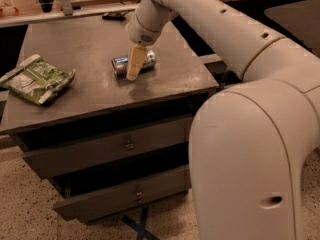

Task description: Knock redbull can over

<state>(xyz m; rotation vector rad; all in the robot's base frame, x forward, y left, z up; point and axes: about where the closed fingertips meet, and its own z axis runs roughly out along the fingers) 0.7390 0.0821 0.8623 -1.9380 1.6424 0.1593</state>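
The redbull can is slim and silver with blue patches. It lies on its side on the dark cabinet top, its shiny end pointing left. My gripper hangs from the white arm and points down, right in front of the can's middle. It covers part of the can. Only one cream-coloured finger shows, touching or just in front of the can.
A green snack bag lies at the cabinet's left edge. A small dark object sits near the back edge. The cabinet has two drawers in front. My large white arm body fills the right side.
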